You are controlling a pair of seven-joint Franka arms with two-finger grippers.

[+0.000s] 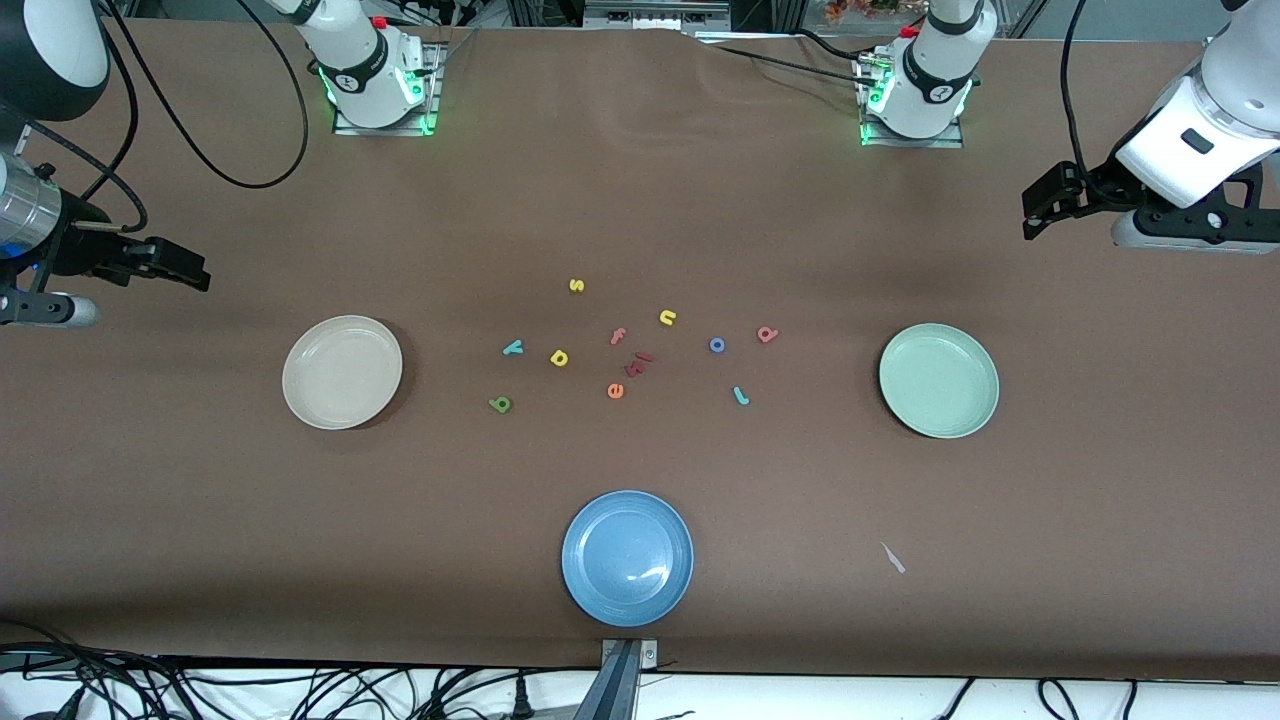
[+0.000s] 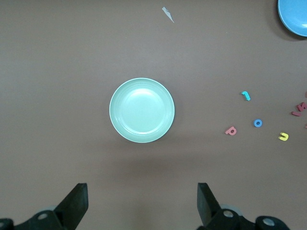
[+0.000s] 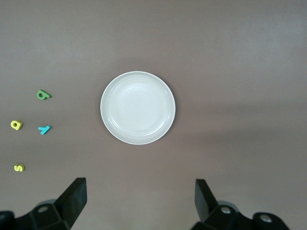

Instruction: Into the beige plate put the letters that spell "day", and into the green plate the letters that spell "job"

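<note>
Lying loose: foam letters [image 1: 640,345], no brands

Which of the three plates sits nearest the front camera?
The blue plate. It lies lowest in the front view, below the letters, while the beige plate and green plate sit level with each other, farther back.

The whole table [image 1: 640,200] is seen from high by the front view. The green plate [image 2: 142,110] and beige plate [image 3: 138,108] are each viewed straight down by a wrist camera, letters at 3 and 9 o'clock.
</note>
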